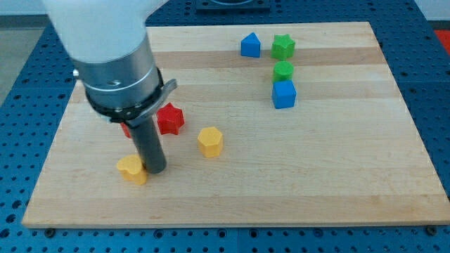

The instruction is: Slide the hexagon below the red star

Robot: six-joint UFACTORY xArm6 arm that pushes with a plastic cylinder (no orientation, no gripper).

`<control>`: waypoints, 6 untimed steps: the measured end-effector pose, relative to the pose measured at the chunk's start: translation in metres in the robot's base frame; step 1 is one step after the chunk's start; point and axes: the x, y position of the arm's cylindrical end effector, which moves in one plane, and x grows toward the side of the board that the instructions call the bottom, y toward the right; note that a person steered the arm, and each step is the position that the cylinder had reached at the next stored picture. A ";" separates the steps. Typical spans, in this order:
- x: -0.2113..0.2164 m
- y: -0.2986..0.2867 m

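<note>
A pale wooden board (337, 183) lies on a blue perforated table (21, 105) and fills most of the camera view. Over the view's left the arm's white body and grey collar (116, 70) hang large, hiding part of the board behind them. From the collar a dark rod (149, 147) drops straight down; the arm carries no pincer, only this rod, so there is nothing to be apart or clamped. The tip (155, 171) rests on the board, touching the right side of a yellow block (131, 169) whose shape is hard to make out. The yellow hexagon (210, 141) sits to the right of the rod, a little lower and to the right of the red star (170, 118), near it but apart. A sliver of another red block (126, 130) shows behind the rod. Well apart, at the view's upper right, stand a blue block (249, 45), a green star (283, 46), a green round block (283, 70) and a blue cube (284, 93) just below it.
</note>
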 end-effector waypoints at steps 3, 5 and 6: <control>0.015 -0.051; 0.015 0.060; 0.014 0.115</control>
